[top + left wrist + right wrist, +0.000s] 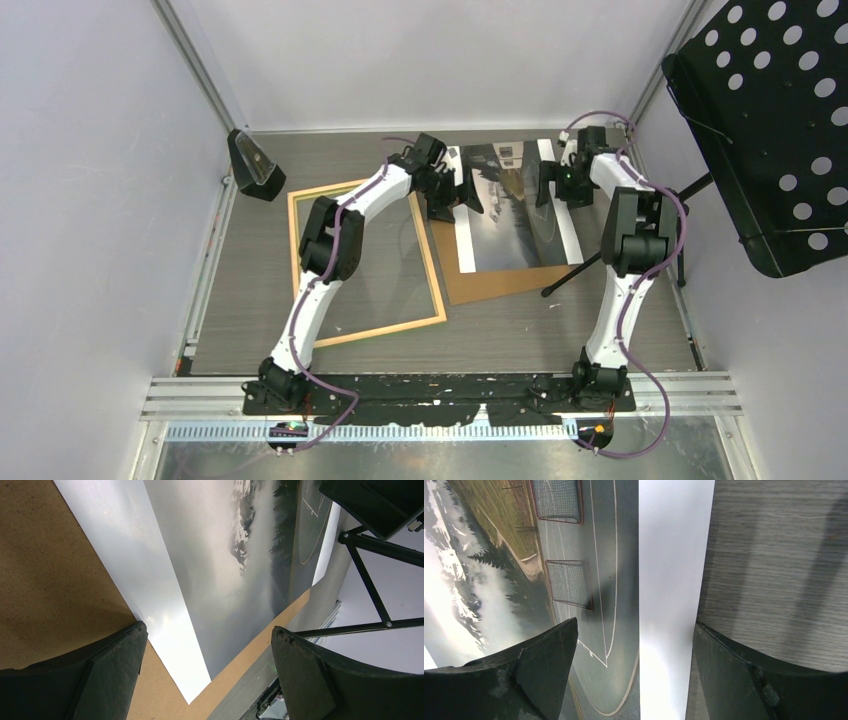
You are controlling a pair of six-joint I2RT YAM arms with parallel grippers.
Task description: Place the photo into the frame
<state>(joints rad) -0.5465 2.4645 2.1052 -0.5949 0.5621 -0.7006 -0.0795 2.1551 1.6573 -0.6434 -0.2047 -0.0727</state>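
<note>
Left claw (455, 203), right claw (562, 195) agape over one photo (510, 215); one frame (385, 330).

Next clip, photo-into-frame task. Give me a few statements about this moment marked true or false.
1. The photo lies on the brown backing sheet. True.
2. The photo is already in the frame. False: the frame lies to its left, with no photo in it.
3. The left gripper and the right gripper are both open. True.
4. The left gripper is over the frame. False: it is over the photo's left edge.
</note>
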